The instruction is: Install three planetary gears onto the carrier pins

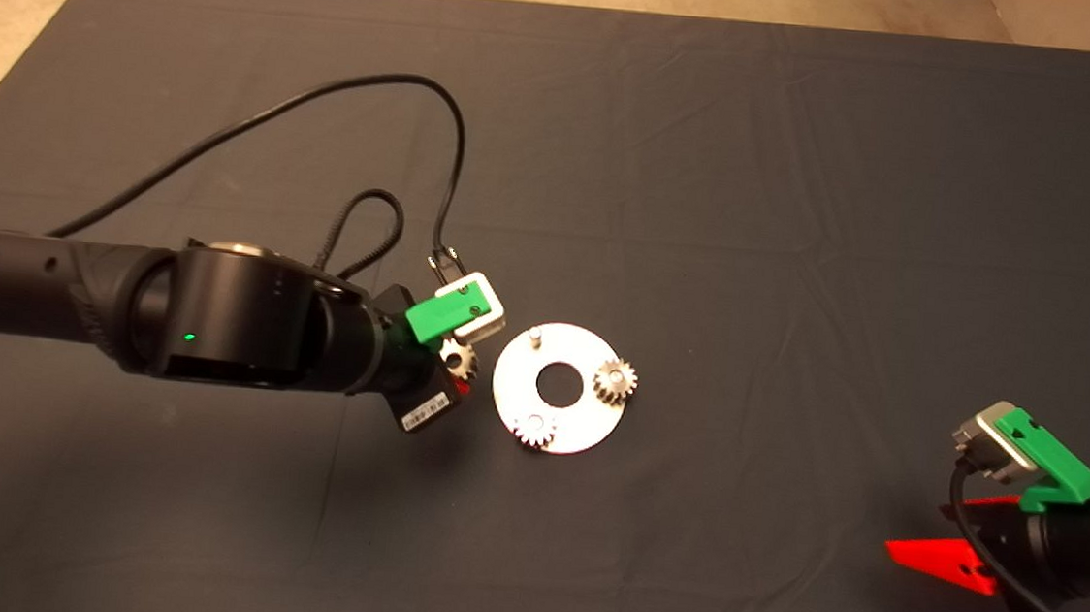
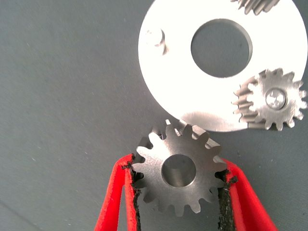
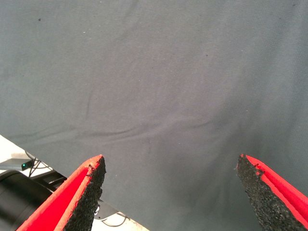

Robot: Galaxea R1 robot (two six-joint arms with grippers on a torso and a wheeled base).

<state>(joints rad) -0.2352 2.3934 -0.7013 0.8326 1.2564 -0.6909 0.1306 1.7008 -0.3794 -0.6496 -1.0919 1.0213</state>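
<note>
The left arm reaches in across the dark mat [image 1: 770, 168], and the left gripper [image 1: 455, 369] sits just off the round carrier plate [image 1: 574, 425] on its left side. Its two red fingers [image 2: 113, 202] are closed narrowly on the third planetary gear [image 2: 179, 172], pads pressed against opposite teeth, the gear held flat with its centre bore facing up and open. In the left wrist view the gear's far teeth overlap the plate's rim, though whether it touches the plate or hangs above it cannot be told.

The relation that matters is bore to peg. The one bare carrier pin [image 1: 535, 334] stands near the plate's rim on the side closest to this gripper, just beyond the held gear and offset to one side of the line along the fingers; in the wrist view it shows as a short stub [image 2: 155, 37] across a stretch of bare plate. By my reading, the gear needs a short carry over the rim and a small sideways shift to centre the bore, then a straight descent with the gear kept level.

Further right, two gears are already seated on their pins: one at the plate's near edge [image 1: 533, 430], one on its right side [image 1: 615, 381].

The right gripper [image 1: 960, 538] waits at the lower right, well apart from the plate, fingers spread wide over bare mat.
</note>
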